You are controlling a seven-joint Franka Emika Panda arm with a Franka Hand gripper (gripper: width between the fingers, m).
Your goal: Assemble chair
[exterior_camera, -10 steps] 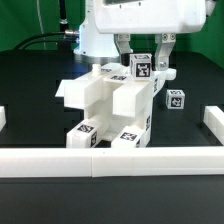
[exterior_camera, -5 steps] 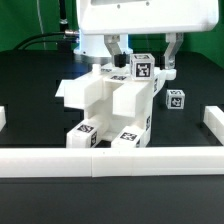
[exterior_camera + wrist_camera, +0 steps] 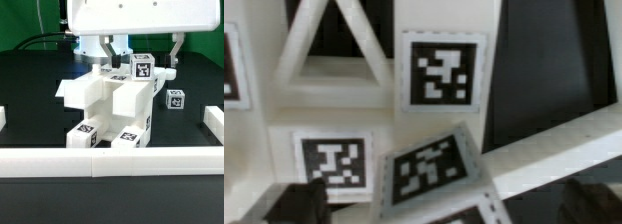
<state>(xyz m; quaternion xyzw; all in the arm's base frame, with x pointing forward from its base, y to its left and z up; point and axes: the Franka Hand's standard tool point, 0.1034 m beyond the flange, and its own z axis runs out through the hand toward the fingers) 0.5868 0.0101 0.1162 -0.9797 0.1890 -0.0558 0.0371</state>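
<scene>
You see the chair parts [image 3: 110, 105] at centre frame as matt white plastic, smooth-faced and without shine. Their tags [image 3: 143, 68] are flat black-and-white print. The table [image 3: 30, 85] is dull, matt black. The border rail [image 3: 110, 160] across the lower frame is matt white, and the arm's casing [image 3: 130, 15] at the top is smooth white.

The exterior view looks from slightly above across the black worktop [image 3: 30, 95] at the chair [image 3: 110, 100] from middling range, while the wrist view peers down onto those same tagged parts, very close.
</scene>
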